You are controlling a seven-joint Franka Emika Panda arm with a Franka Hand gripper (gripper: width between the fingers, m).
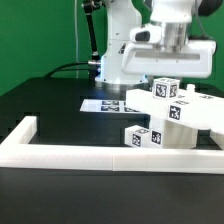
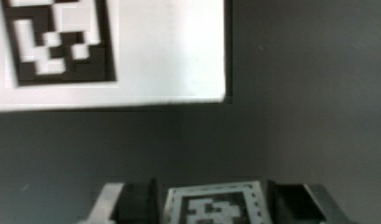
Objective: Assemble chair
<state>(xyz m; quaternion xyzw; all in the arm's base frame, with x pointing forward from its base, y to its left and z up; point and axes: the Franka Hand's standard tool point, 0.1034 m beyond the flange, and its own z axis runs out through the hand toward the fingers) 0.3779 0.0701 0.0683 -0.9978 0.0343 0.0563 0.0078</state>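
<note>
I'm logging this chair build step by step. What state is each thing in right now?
gripper: shut on a tagged chair piece, held above the table.
held chair piece: clamped between the fingers, off the table.
chair pieces: loose, piled by the white border frame, not yet joined into a chair.
marker board: flat on the table.
white border frame: lying along the table's edge.

The chair (image 1: pixel 170 112) is seen as white blocky pieces bearing black-and-white square tags, gathered at the exterior view's right on the black table. A flat slab is raised at mid-height, with 1 tagged block seen at its top. Below it, 2 small tagged blocks (image 1: pixel 141 137) are set side by side, just behind the white border. In the wrist view, 1 tagged piece (image 2: pixel 212 204) is seen.
</note>
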